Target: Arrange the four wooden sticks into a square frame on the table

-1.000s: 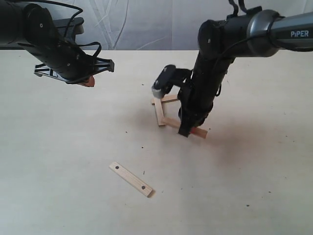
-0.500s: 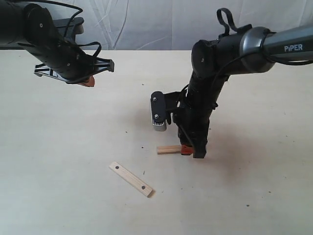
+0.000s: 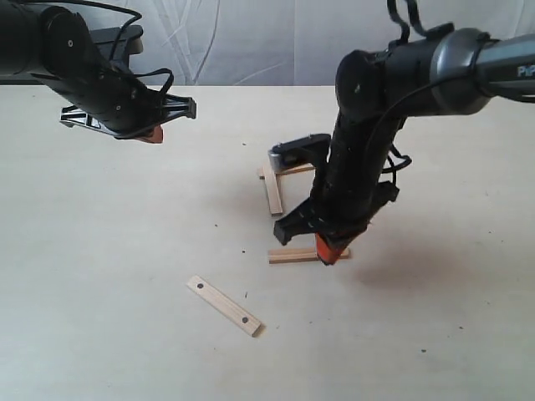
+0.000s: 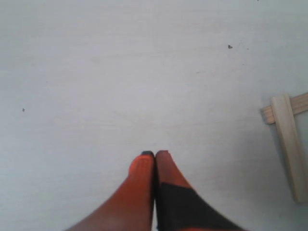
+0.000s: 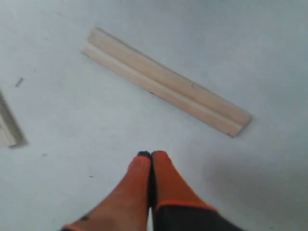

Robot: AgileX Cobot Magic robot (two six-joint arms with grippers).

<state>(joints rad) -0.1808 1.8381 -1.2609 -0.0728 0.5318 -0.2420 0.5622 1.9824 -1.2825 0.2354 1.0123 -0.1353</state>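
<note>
right gripper [image 3: 333,249], pinched shut and empty, is hovering just beside a stick [image 3: 288,256] on the table [image 3: 125,251]. its tips are risking knocking that stick askew, and its arm [image 3: 359,142] bumping the joined pair [image 3: 273,190] nearby.

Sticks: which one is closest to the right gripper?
The plain stick lying right beside the shut right gripper. The corner pair sits farther back; the holed stick lies alone, nearer the camera.

Black arms [image 3: 359,159], grey link [image 3: 468,63], looped cables [image 3: 405,17], orange-tipped tools [image 4: 154,155].
</note>
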